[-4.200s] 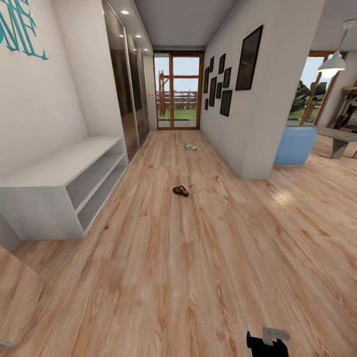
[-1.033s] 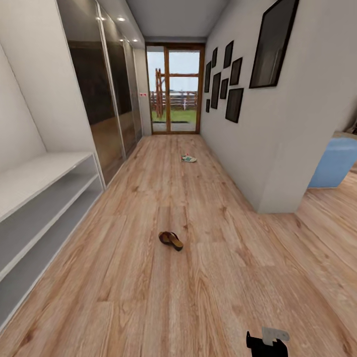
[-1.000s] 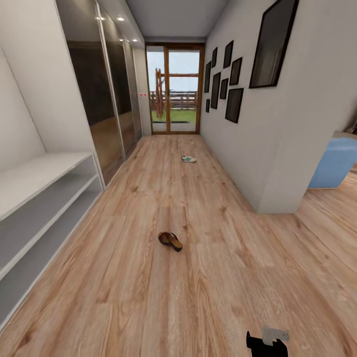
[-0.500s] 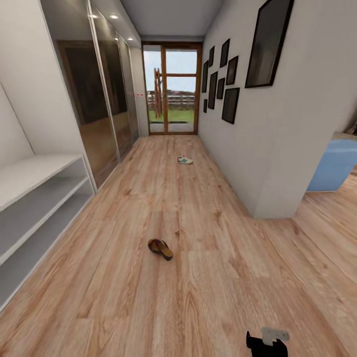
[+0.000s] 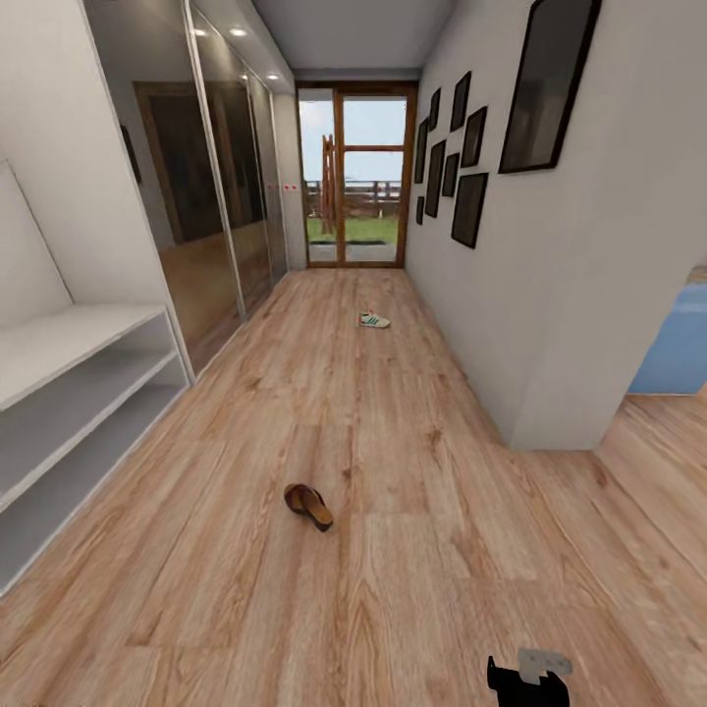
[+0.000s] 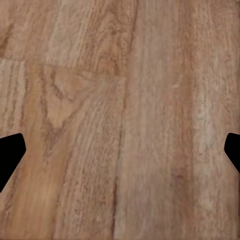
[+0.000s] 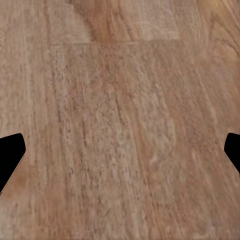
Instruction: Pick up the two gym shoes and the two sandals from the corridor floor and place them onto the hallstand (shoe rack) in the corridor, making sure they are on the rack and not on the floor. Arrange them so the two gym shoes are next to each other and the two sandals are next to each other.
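Down the corridor, the wood plank floor (image 5: 412,550) is stretching away toward a glass door (image 5: 352,177) at the far end, with wide bare boards lying open between the two side walls. Along the left side, the long white shoe rack (image 5: 69,412) is standing against the wall, its flat top and both shelf levels holding nothing. Beyond it, dark glossy wardrobe doors (image 5: 211,196) are running on toward the glass door. On the right, a white wall is carrying a cluster of black picture frames (image 5: 462,167) and ending in a corner, past which the floor is opening out beside something blue (image 5: 678,344).

One dark-brown sandal (image 5: 308,505) is lying on the floor near the middle of the corridor, well apart from the rack and from both walls. Farther off, one white gym shoe (image 5: 373,320) with green stripes is lying on the floor nearer the right wall.

At the bottom edge of the head view, a black and grey part of the robot (image 5: 530,678) is showing.

Both wrist cameras are looking at bare planks. The left gripper (image 6: 120,150) is spread wide, its dark fingertips (image 6: 9,152) showing just at the picture's edges, with nothing between them. The right gripper (image 7: 120,150) is spread wide likewise and is gripping nothing.
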You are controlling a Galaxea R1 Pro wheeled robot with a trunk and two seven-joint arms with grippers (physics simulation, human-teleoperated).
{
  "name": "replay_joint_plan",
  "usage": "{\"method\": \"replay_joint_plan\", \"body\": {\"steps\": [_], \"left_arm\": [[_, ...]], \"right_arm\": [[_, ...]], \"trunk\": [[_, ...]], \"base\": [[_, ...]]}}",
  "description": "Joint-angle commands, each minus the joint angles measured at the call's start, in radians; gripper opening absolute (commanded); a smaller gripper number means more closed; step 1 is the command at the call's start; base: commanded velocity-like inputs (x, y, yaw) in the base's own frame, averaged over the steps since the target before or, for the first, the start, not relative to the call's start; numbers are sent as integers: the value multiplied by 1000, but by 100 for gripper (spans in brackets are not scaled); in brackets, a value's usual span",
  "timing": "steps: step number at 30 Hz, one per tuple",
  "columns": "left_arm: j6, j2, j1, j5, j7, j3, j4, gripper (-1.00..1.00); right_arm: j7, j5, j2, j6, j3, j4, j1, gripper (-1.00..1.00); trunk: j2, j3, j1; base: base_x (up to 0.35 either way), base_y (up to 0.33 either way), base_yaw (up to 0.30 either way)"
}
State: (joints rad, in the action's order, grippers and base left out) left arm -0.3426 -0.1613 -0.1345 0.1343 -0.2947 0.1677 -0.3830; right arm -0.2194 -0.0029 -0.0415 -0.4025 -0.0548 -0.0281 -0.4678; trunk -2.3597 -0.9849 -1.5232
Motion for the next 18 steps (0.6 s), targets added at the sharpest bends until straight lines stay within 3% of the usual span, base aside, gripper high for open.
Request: {"method": "replay_joint_plan", "body": {"steps": [1,18], "left_arm": [[0,0,-1,8,-10,4,1,100],[0,0,-1,8,-10,4,1,100]], "right_arm": [[1,0,0,-4,-5,0,0,100],[1,0,0,-4,-5,0,0,100]], "trunk": [[0,-1,0],[0,-1,0]], "base": [[182,-229,251],[182,-229,272]]}}
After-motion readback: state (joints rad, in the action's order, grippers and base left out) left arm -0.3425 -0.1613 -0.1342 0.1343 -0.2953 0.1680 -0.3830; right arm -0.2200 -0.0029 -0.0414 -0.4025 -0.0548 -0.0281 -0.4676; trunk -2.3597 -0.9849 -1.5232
